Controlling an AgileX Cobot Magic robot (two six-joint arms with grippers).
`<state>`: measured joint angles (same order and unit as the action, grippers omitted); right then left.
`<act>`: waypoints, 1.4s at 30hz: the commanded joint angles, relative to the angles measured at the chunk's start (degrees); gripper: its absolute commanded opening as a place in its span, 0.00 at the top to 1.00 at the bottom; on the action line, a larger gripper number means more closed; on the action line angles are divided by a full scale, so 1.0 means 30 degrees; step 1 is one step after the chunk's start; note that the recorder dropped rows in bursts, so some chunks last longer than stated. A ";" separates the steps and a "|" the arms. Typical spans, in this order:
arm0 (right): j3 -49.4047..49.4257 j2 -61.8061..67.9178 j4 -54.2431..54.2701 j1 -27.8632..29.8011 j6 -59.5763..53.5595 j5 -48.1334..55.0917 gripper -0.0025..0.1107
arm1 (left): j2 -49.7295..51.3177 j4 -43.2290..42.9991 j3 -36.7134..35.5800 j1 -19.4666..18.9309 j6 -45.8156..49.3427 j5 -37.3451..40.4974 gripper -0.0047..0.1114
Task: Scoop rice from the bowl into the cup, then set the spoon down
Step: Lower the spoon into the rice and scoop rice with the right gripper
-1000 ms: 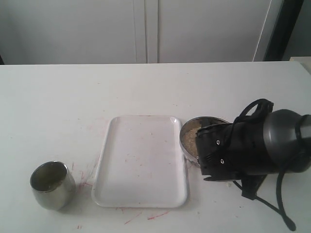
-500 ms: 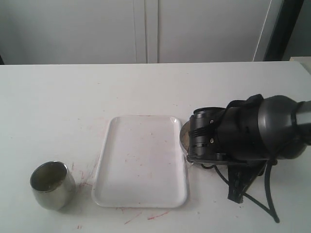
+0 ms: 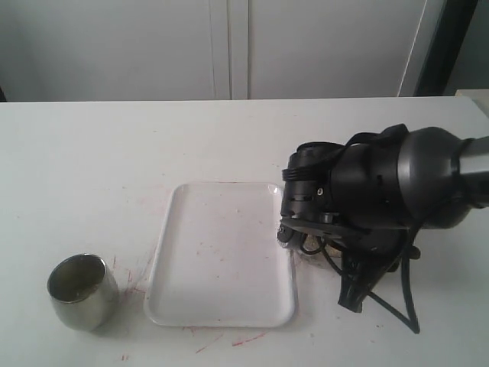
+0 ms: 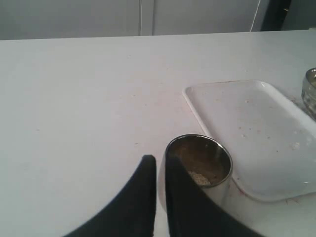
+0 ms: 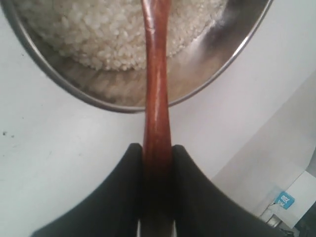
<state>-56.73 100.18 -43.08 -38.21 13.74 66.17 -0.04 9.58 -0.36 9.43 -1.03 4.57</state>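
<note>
Looking through the right wrist camera, we find the right gripper (image 5: 157, 148) clamped on the wooden spoon (image 5: 156, 74). Both fingers press the slender handle, which runs over the rim of the steel bowl (image 5: 74, 92) and across the rice (image 5: 89, 24). The spoon's oval end lies outside that frame.

The exterior view shows almost none of this. The right arm (image 3: 367, 195) covers bowl and spoon, just beside the right long side of the white tray (image 3: 221, 252), toward the tray's far end.

The steel cup (image 3: 82, 290) stands upright near the left end of the table edge nearest the exterior camera, apart from the tray. The left wrist view looks inside it, where a small patch of rice lies on the yellowish bottom.

The left gripper (image 4: 159, 159) shows in that view alone, fingers drawn almost together with nothing between them. It does not touch the cup.
</note>
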 commanded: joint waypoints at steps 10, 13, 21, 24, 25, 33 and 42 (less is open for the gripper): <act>-0.0460 -0.3225 0.5187 0.2425 -0.2858 -0.0246 0.98 | 0.0014 0.0183 0.0119 0.0126 -0.0010 -0.0064 0.84; -0.0194 -0.3942 0.5687 0.2693 -0.2988 -0.0480 0.98 | 0.0014 0.0183 0.0119 0.0126 -0.0010 -0.0064 0.84; 0.3518 -0.6204 0.7513 0.3634 -0.2301 -0.4581 0.98 | 0.0014 0.0183 0.0119 0.0126 -0.0010 -0.0064 0.84; 0.4101 -0.6862 0.7513 0.3634 -0.1575 -0.5365 0.98 | 0.0014 0.0183 0.0119 0.0126 -0.0010 -0.0064 0.84; 0.4096 -0.6998 0.7513 0.3634 -0.1506 -0.5443 0.98 | 0.0014 0.0183 0.0119 0.0126 -0.0010 -0.0064 0.84; 0.4096 -0.7300 0.8505 0.3634 -0.1430 -0.5503 0.98 | 0.0014 0.0183 0.0119 0.0126 -0.0010 -0.0064 0.84; 0.4059 -0.7979 0.9467 0.3634 -0.1632 -0.3927 0.98 | 0.0014 0.0183 0.0119 0.0126 -0.0010 -0.0064 0.84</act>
<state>-44.76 77.58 -16.07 -27.62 8.94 53.26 -0.04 9.58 -0.36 9.43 -1.03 4.57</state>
